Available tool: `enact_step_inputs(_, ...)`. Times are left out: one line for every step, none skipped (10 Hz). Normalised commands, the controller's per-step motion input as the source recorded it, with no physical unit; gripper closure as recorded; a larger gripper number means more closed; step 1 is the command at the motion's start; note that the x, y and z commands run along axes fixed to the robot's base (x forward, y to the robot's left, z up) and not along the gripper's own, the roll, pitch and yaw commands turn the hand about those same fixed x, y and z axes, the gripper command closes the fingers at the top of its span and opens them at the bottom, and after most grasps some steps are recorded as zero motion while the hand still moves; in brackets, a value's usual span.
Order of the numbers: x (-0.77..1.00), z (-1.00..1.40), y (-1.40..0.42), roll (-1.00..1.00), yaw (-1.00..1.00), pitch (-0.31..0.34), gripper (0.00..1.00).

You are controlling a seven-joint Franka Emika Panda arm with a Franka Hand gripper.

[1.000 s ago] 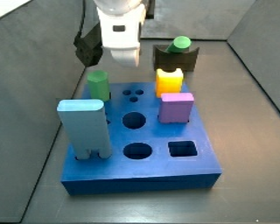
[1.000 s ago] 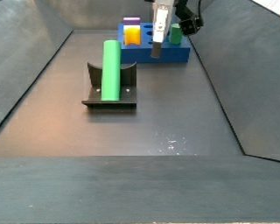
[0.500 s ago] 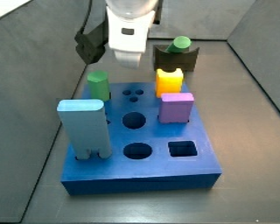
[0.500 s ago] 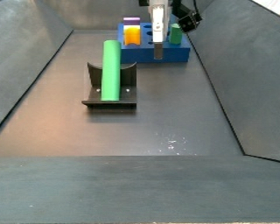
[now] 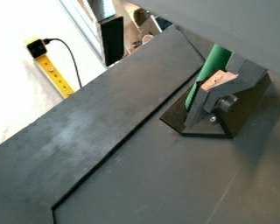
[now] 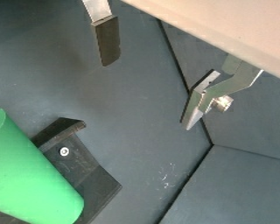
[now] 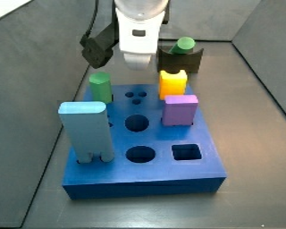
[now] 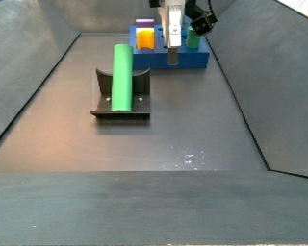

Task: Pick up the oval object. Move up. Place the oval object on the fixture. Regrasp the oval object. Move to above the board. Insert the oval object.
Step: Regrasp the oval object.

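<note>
Smooth matt oval object (image 8: 122, 75), silvery-fingered hand (image 6: 154, 74)

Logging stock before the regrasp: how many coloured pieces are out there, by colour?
Green: 2, the oval object on the fixture and a short peg in the board
Yellow: 1, peg
Purple: 1, peg
Light blue: 1, tall block
Total: 5
The gripper hangs open and empty above the board's end nearest the fixture.

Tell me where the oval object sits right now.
In a side view the oval object stands upright on the fixture, apart from the board; the tool hangs empty above that board.
</note>
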Motion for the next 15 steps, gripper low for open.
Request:
enact_step_inputs(1.0, 0.0, -0.02, 0.08, 0.18, -0.101, 0.0)
enact_step_inputs(1.0, -0.01, -0.02, 0.08, 0.09, -0.091, 0.0)
enact_step_inputs(1.0, -0.02, -0.02, 0.09, 0.06, -0.081, 0.0)
enact_step_inputs(1.0, -0.03, -0.02, 0.11, 0.02, -0.068, 0.0)
enact_step_inputs(1.0, -0.03, -0.02, 0.11, 0.0, -0.05, 0.0)
enact_step_inputs(1.0, -0.03, -0.02, 0.11, -0.03, -0.018, 0.0)
enact_step_inputs(1.0, -0.04, -0.02, 0.11, -0.04, 0.007, 0.0)
enact_step_inputs(1.0, -0.04, -0.02, 0.11, -0.04, 0.048, 0.0)
enact_step_inputs(1.0, -0.04, -0.01, 0.1, -0.04, 0.066, 0.0)
enact_step_inputs(0.96, -0.04, -0.01, 0.1, -0.03, 0.097, 0.0)
enact_step_inputs(0.9, -0.04, -0.01, 0.1, -0.02, 0.11, 0.0)
enact_step_inputs(0.79, -0.03, -0.01, 0.11, 0.01, 0.129, 0.0)
enact_step_inputs(0.69, -0.03, -0.01, 0.11, 0.03, 0.144, 0.0)
enact_step_inputs(0.61, -0.03, -0.01, 0.11, 0.05, 0.146, 0.0)
enact_step_inputs(0.54, -0.03, -0.01, 0.11, 0.06, 0.143, 0.0)
